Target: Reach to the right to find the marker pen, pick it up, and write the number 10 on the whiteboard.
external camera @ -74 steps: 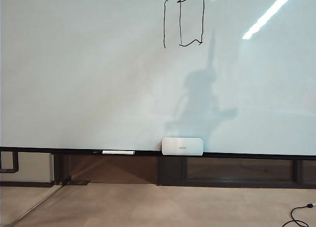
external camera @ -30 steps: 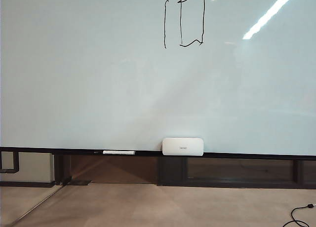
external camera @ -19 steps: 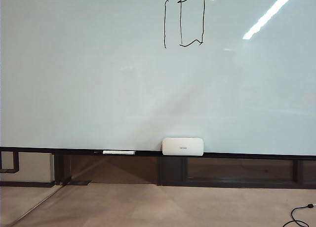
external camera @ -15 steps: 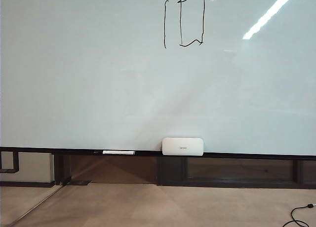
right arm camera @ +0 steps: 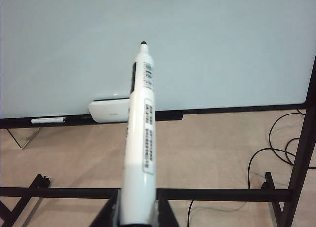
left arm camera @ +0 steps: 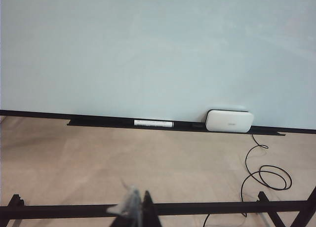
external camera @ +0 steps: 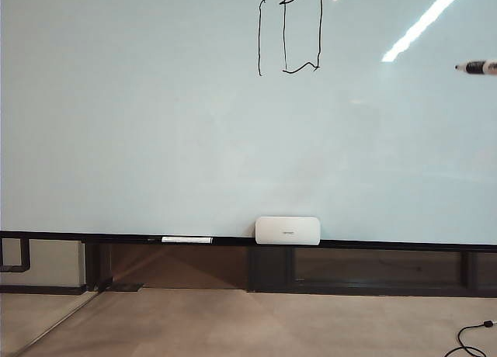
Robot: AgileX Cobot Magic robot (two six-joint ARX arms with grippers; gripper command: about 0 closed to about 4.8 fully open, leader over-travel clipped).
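The whiteboard [external camera: 155, 124] fills the upper part of the exterior view. The number 10 [external camera: 289, 35] stands near its top in thin black strokes, a tall line and a boxy zero. The marker pen [right arm camera: 140, 138], white-barrelled with a black tip, is clamped in my right gripper [right arm camera: 138, 214]; it points at the board with its tip off the surface. In the exterior view only the marker pen's front end [external camera: 475, 67] shows, at the right edge, well right of and a little below the 10. My left gripper [left arm camera: 136, 209] hangs low over the floor, fingertips together, holding nothing.
A white rounded box [external camera: 287, 230] and a long white stick [external camera: 186, 239] rest on the black ledge [external camera: 388, 244]. Black cables [left arm camera: 261, 170] lie on the floor. A black frame bar [right arm camera: 222, 192] crosses below both grippers.
The marker pen entered the exterior view at the top right corner and has dropped down along the right edge. The arm's shadow on the board is gone. The 10 is unchanged.
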